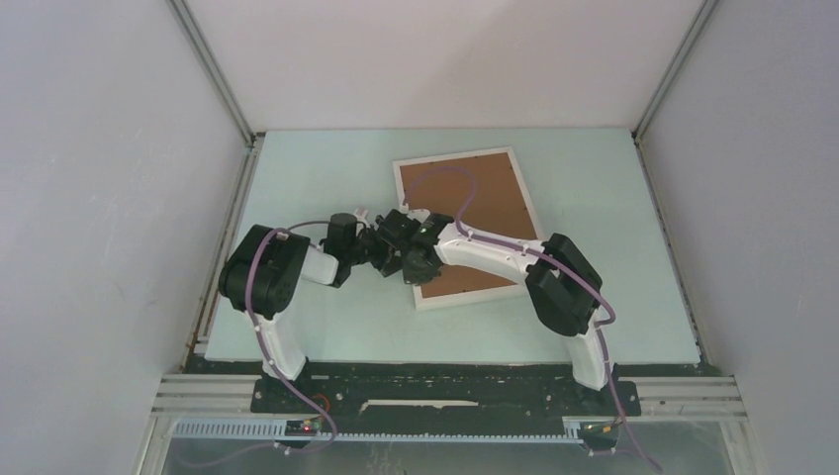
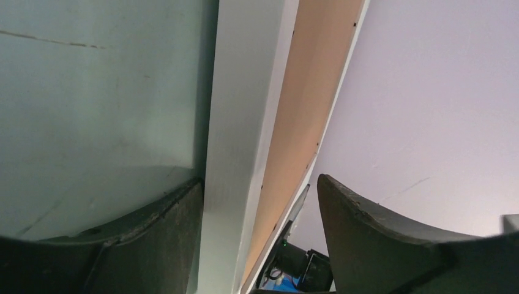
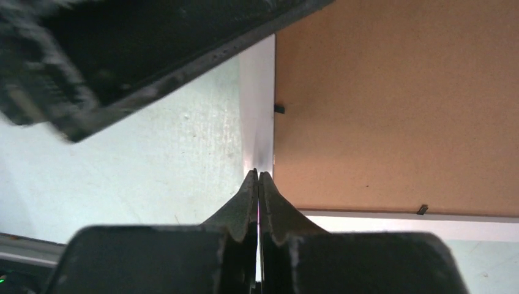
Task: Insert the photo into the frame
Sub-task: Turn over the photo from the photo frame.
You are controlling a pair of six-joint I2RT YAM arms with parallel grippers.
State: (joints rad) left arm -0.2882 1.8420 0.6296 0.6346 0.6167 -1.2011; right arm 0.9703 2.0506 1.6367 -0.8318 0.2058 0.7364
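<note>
Along the rim of the frame (image 1: 475,292), the right gripper (image 3: 259,174) is pinching it thinly while the left gripper (image 2: 260,180) is gaping astride; it may be slipping free.

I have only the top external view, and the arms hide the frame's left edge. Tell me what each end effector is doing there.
Observer: In the right wrist view, the right end effector is shut, its tips meeting at the white rim of the frame beside a corner.
Operator: Now the left one.
Observer: In the left wrist view, the left end effector is open, with the frame's edge between its fingers.
Operator: Report what fastens the backing board.
Observer: The right wrist view shows small black tabs where the backing board meets the rim.
</note>
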